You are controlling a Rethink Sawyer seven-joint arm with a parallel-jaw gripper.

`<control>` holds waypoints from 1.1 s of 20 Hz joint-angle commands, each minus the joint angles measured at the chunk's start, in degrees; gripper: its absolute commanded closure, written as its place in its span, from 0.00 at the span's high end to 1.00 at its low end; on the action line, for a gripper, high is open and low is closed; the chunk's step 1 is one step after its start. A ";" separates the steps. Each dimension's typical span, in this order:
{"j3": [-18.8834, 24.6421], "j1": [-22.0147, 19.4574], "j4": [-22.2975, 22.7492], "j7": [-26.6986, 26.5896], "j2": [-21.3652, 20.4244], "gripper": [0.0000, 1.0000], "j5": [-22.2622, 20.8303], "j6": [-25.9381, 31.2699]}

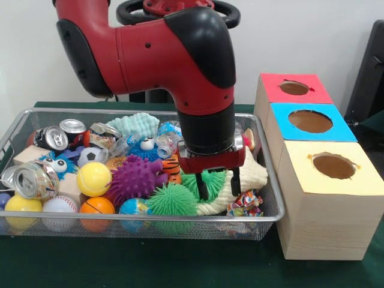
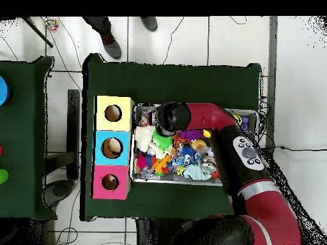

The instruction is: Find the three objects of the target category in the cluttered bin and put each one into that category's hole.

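My gripper hangs low in the right part of the wire bin, open. Its black fingers straddle a small green spiky ball that lies against a cream rope toy. A larger green spiky ball and a purple spiky ball lie just to the left. Three holed boxes stand right of the bin: red, blue and yellow. In the overhead view the arm's black wrist hides the gripper, close to the yellow box.
Crushed cans, a yellow ball, a baseball, a basketball and a teal plush crowd the bin's left and back. A knotted colourful toy lies front right. A person's shoes stand beyond the table.
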 commanded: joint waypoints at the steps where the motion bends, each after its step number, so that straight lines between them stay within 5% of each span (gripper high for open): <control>1: 3.44 -2.25 -2.67 -7.77 2.03 1.00 1.68 4.98; 11: 2.31 -4.54 0.73 -6.86 0.18 1.00 -0.71 0.84; 22: -0.24 -3.96 2.77 -1.91 3.40 1.00 -4.72 -7.56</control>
